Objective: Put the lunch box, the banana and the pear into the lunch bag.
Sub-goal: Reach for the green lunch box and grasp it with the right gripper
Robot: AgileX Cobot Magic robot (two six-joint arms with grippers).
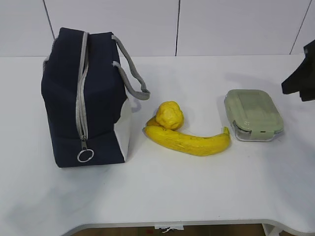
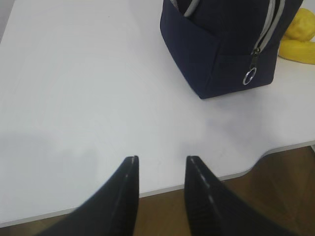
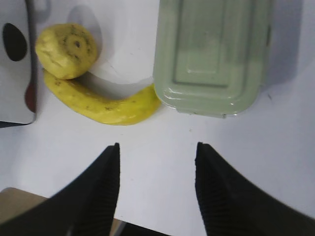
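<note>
right tool (image 3: 156, 150) agape, empty | lunch box (image 3: 212, 54) just ahead, untouched

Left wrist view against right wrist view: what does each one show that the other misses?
Only the left wrist view shows the lunch bag's open zipper and ring pull, plus the open left hand. Only the right wrist view shows the lunch box, the whole pear and the open right hand. Both show the banana and the white table.
</note>
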